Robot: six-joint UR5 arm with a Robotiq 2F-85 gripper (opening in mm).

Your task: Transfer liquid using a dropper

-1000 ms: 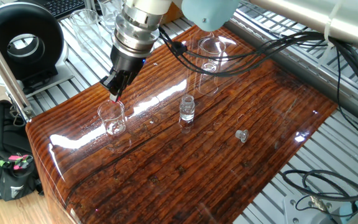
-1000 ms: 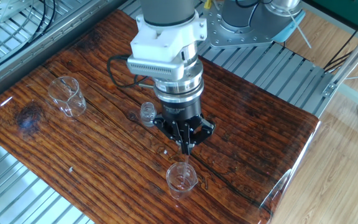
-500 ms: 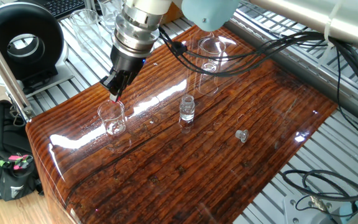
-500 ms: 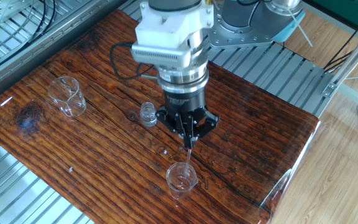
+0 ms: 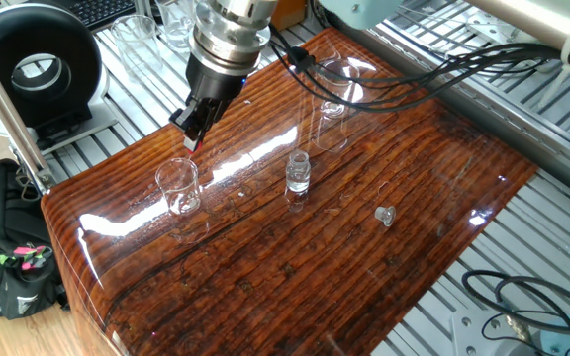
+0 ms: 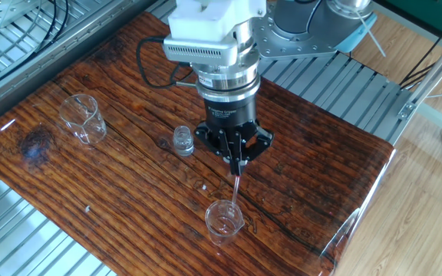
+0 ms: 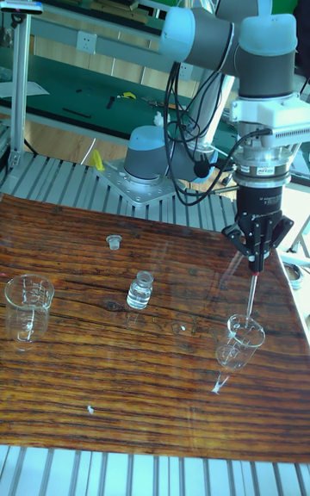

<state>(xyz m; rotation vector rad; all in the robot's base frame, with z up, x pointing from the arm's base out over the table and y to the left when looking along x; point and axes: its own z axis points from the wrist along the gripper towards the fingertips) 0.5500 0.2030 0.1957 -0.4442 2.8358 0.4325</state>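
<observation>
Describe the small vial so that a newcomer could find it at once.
Start at the wooden table. Near its middle, between two beakers, stands the vial. It is the shortest glass, narrow-necked, with no spout, and no dropper hangs above it.

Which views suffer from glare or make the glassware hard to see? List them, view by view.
One fixed view: bright white glare streaks on the glossy table; the dropper is nearly invisible. The other fixed view: softer glare at the table's edges; small beaker clear enough. Tall fixed view: slightly soft and hazy, but the dropper shows plainly under the gripper.
</observation>
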